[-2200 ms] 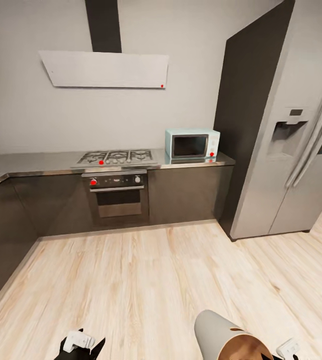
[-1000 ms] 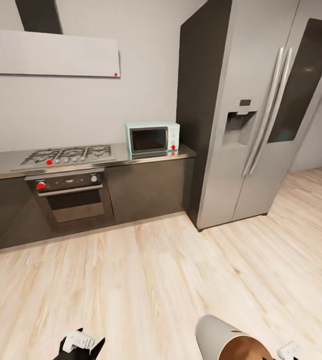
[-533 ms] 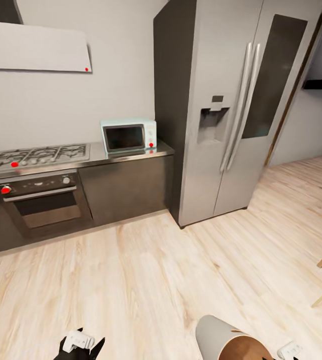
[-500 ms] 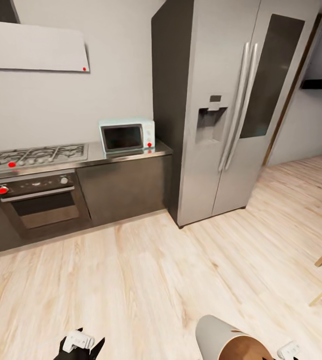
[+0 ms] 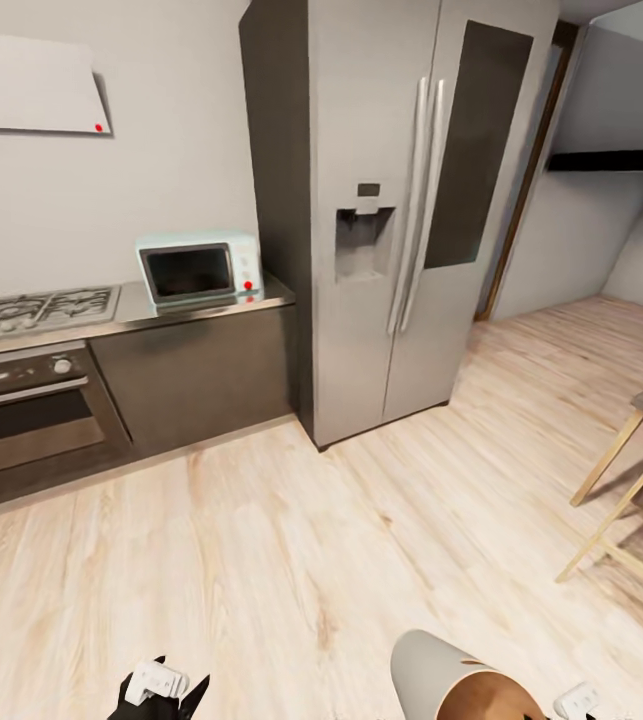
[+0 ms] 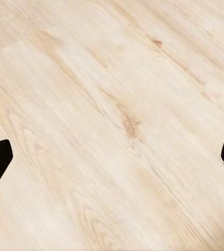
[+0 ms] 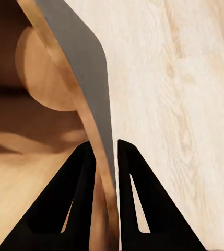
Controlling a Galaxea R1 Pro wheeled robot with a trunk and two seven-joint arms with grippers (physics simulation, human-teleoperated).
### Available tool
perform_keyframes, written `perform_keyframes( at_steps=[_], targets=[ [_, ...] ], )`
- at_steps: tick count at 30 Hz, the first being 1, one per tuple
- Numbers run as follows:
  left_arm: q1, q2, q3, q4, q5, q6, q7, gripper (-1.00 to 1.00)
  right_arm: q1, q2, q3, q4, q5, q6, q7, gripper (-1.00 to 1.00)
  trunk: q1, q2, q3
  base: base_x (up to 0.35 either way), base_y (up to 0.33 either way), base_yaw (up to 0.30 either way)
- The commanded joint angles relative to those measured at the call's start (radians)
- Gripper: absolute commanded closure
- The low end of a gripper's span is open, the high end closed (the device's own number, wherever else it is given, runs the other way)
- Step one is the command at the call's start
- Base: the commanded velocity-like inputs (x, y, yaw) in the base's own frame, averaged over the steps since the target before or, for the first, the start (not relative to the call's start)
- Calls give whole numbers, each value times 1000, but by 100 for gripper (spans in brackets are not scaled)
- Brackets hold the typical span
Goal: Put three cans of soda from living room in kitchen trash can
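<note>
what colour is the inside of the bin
Orange-brown inside the tash can, seen best in the right wrist view.

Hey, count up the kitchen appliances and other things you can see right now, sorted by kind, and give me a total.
Fridge: 1
Microwave: 1
Oven: 1
Gas hob: 1
Trash can, its rim pinched by the right gripper: 1
Wooden-legged table: 1
Soda cans: 0
Total: 6

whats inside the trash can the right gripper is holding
Inside the trash can, the right wrist view shows bare orange-brown wall and round base, with no soda cans on what is visible. The right gripper pinches its rim; the part of the interior behind the fingers is covered.
</note>
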Motion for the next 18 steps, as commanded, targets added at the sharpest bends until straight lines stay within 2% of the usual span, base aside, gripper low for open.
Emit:
perform_keyframes(
  at_steps=[1, 18],
  targets=[
    [0, 0, 0, 0, 0, 0, 0, -100, 0, 0, -5, -2, -8, -1, 7, 100, 0, 0, 0, 0, -285, -59],
    [0, 0, 0, 0, 0, 0, 0, -100, 0, -2, -7, -3, -7, -13, 22, 100, 0, 0, -1, 0, -285, -8]
  ],
)
